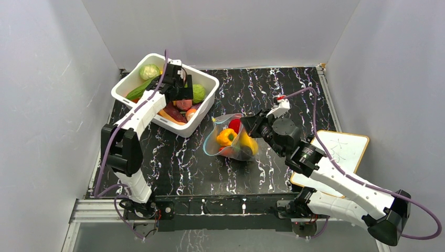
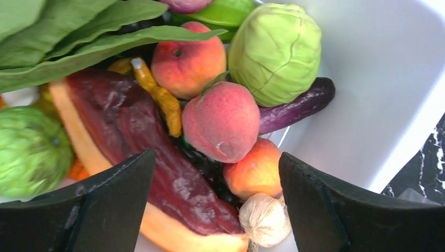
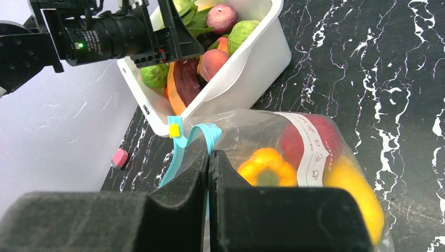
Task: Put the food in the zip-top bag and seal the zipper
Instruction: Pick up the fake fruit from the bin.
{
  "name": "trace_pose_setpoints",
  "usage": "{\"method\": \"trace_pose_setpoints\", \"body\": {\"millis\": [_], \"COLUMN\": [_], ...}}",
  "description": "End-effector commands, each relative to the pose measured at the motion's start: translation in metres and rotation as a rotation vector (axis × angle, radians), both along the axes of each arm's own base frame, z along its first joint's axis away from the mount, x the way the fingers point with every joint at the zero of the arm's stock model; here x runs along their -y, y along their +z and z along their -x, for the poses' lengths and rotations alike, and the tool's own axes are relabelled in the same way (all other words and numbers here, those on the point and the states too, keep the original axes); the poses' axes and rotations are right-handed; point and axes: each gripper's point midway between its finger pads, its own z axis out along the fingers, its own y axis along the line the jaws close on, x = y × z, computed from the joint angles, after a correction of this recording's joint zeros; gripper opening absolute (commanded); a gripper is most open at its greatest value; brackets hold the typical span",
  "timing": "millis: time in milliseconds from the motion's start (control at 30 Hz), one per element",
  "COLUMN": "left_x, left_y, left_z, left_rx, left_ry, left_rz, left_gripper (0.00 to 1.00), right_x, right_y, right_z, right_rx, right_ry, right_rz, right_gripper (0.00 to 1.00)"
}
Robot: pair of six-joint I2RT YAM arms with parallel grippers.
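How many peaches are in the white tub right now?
3. One peach by the leaf tip, one central beside the cabbage, one just above the garlic bulb. More may be hidden.

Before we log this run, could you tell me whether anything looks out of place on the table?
A small pink piece lies loose on the table near the tub, outside the bag; what it is I cannot tell. A whiteboard sits askew at the right table edge. Nothing looks spilled or damaged.
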Motion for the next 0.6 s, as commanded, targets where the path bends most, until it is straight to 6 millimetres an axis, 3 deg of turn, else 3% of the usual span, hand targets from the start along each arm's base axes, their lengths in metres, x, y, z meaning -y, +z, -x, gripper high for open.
{"method": "trace_pose_setpoints", "body": {"millis": [0,133,333,567], "left_x": [0.016,0.016,0.018,0.019], "left_y": [0.009,-0.008,-0.032,-0.074], "left_z": [-0.015,-0.023,-0.030,-0.028], "left_rx": [0.034,0.005,-0.024,-0.126], "left_ry": [-0.043,-0.041,-0.054,-0.081], "left_rz": [0.081,0.059,0.059,0.037], "left_gripper": [0.90,0.96,0.98,0.89], "right_x": [-0.006,-0.007,-0.004,-0.003], "right_y": [0.039,0.036,0.029,0.026], "right_z": [-0.003,-0.003,0.000,-0.001], "right_rx": [0.070,0.060,0.035,0.032], "right_ry": [0.014,0.018,0.012,0.007], "right_rz": [-0.078,-0.078,-0.070,-0.060], "right_gripper": [0.00,0.00,0.00,0.00]}}
